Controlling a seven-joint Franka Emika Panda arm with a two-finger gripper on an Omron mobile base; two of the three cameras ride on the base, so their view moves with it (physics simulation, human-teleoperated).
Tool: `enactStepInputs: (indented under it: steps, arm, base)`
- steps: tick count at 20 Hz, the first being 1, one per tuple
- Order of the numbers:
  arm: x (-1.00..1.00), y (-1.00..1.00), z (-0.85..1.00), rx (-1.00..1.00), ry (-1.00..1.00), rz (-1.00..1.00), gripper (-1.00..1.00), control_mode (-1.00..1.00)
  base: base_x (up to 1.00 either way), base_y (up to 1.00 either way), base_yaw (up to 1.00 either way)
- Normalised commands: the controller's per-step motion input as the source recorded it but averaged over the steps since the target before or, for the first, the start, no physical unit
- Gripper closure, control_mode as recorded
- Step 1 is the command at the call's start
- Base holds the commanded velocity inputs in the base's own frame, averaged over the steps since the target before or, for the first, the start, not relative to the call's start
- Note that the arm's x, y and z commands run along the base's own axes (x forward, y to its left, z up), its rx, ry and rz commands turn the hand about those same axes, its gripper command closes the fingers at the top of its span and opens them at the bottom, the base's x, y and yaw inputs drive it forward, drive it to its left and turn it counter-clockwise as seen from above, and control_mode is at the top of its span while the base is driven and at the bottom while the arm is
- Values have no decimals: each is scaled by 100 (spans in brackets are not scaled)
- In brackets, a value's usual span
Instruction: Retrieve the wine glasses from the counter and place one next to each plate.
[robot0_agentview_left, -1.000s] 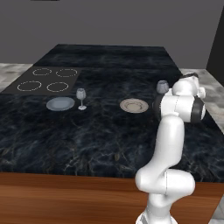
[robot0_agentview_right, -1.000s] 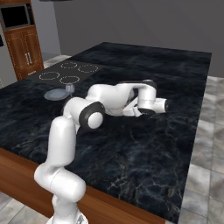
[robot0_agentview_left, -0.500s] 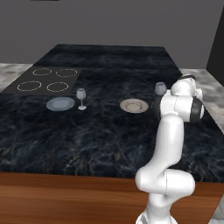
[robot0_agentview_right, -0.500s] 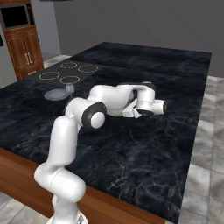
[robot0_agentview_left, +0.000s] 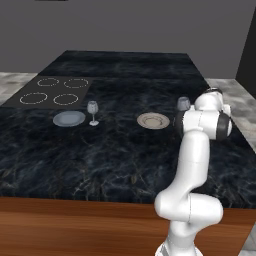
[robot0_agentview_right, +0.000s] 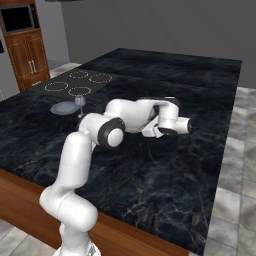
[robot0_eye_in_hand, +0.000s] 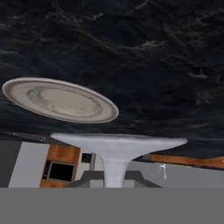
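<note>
The island top (robot0_agentview_left: 115, 160) is black with pale marble veining, its front edge warm brown wood. Dotted white burner rings (robot0_agentview_left: 55, 91) sit at ten o'clock. One plate (robot0_agentview_left: 69, 118) is grey-blue, the other plate (robot0_agentview_left: 153, 120) beige, darker-rimmed. Both wine glasses (robot0_agentview_left: 92, 112) look clear grey.

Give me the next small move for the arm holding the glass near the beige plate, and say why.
Probably lower the clear stemmed wine glass straight down until its round foot meets the black marble-veined top, then open. In the hand view the foot looks to hang just beside the beige dark-rimmed plate, so it seems already placed sideways. The other stemmed glass stands by the grey-blue plate.
</note>
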Motion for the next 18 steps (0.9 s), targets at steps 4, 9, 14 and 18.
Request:
enactStepInputs:
  steps: [4, 9, 14, 18]
  arm:
    - [20, -3, -14, 0, 0, 1, 100, -100]
    - [28, 0, -15, 0, -3, 0, 100, -100]
    - [34, 0, -11, 0, -4, 0, 100, -100]
    - [25, 0, -14, 0, -2, 0, 100, -100]
  base:
    - [0, 0, 0]
    - [0, 0, 0]
    - [0, 0, 0]
    - [0, 0, 0]
